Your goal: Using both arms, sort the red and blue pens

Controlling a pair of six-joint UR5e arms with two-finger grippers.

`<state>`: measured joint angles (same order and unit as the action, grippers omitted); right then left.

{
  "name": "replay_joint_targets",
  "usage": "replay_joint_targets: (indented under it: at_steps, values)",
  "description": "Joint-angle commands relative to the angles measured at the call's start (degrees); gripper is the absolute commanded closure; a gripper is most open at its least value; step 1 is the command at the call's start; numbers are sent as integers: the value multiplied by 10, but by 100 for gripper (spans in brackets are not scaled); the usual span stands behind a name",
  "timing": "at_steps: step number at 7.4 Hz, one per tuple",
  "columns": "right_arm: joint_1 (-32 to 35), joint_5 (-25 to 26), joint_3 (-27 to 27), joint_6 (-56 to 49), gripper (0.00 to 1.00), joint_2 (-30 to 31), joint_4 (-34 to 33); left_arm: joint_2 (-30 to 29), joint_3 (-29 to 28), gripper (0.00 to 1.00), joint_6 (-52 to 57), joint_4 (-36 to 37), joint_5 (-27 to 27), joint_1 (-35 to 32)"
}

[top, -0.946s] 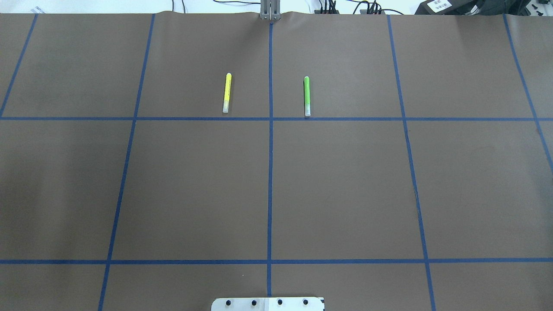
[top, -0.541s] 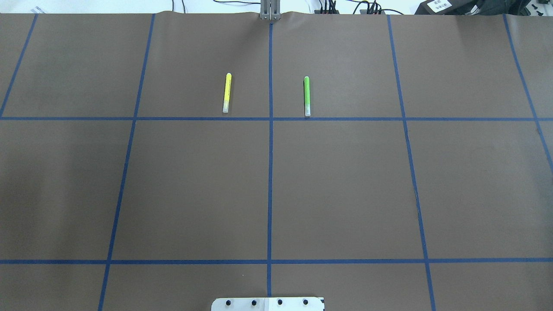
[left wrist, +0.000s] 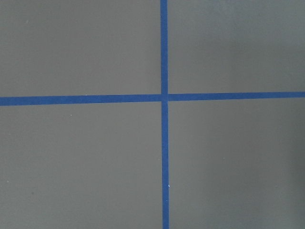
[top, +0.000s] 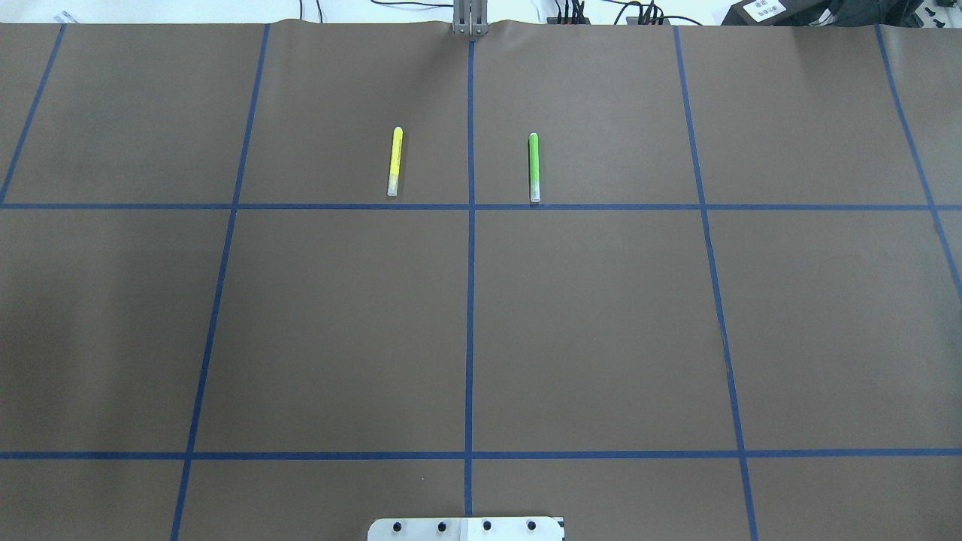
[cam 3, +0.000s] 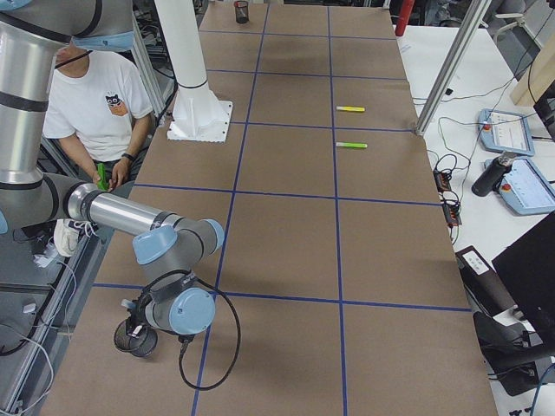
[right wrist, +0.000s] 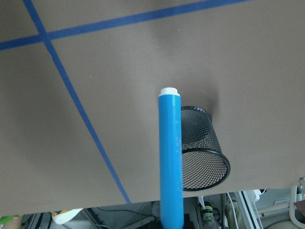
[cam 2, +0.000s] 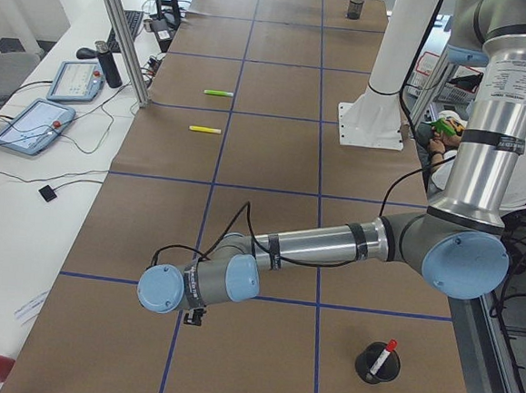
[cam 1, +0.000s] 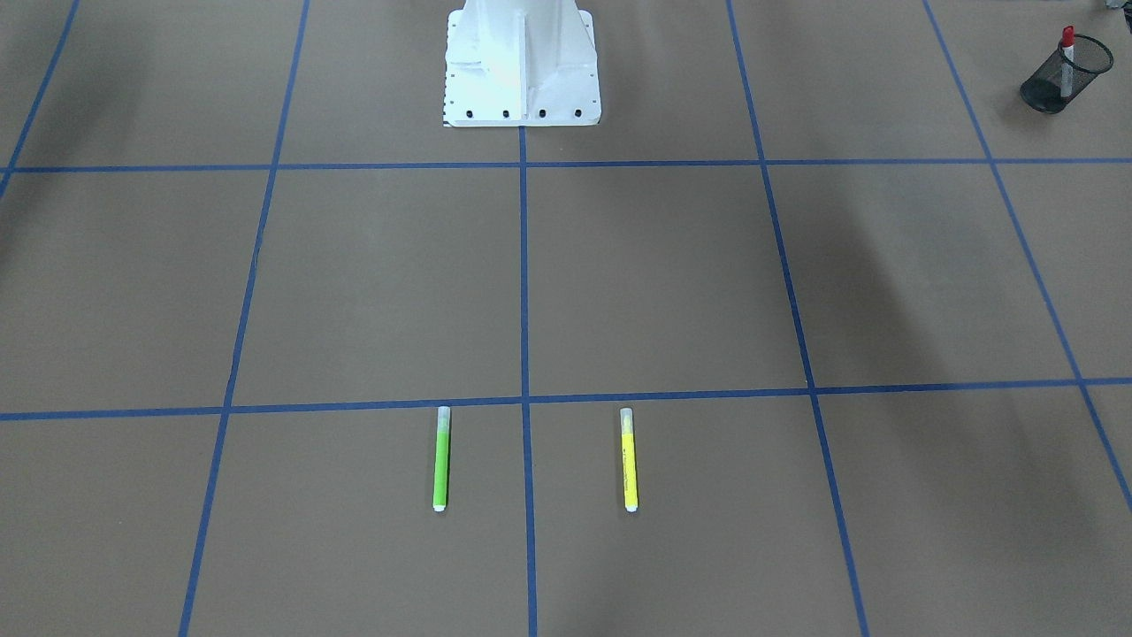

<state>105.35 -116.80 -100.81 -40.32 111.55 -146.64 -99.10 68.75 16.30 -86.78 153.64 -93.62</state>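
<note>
Other things first. A yellow marker (top: 394,161) and a green marker (top: 533,167) lie flat on the brown table (top: 601,338). They sit on either side of the middle line of blue tape (top: 470,300), on the operators' side of the table. They lie parallel, lengthwise from robot to operators, clear caps toward the robot, and well apart from both cups. The white pedestal (cam 1: 522,62) stands at the robot's edge. A person in a white T-shirt (cam 3: 87,100) sits behind it.

The red pen (cam 1: 1067,53) stands in the left mesh cup (cam 2: 377,368), far out on the robot's left. It leans against the rim with its red cap up. The left arm (cam 2: 314,246) reaches low over the table near that cup. The left gripper (cam 2: 197,317) shows only as a small dark shape under the wrist, and I cannot tell whether it is open or closed. Its wrist camera sees only table and a tape crossing.

The blue pen (right wrist: 170,157) is off the table, carried by the right gripper (cam 3: 137,322) at the robot's right end. The fingers barely show at the bottom edge of the wrist view, closed on the pen's lower end. The pen's long axis runs crosswise to the fingers, its white tip toward the table. The right mesh cup (right wrist: 205,148) stands near the table's edge. In the wrist view the pen covers the cup's left side, and the tip shows just past the cup's base. The right arm (cam 3: 121,217) bends down over that cup.
</note>
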Motion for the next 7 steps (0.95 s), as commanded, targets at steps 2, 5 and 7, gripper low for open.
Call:
replay_joint_targets:
  at_steps: [2, 5, 7]
  values:
    - [15, 54, 11, -42, 100, 10, -63, 0, 2, 0, -2, -1, 8, 0]
    - [17, 54, 72, -38, 100, -3, -44, 0, 9, 0, -14, -1, 8, 0]
    - [17, 50, 114, -35, 100, -8, -2, 0, 10, 0, -17, -2, 8, 0]
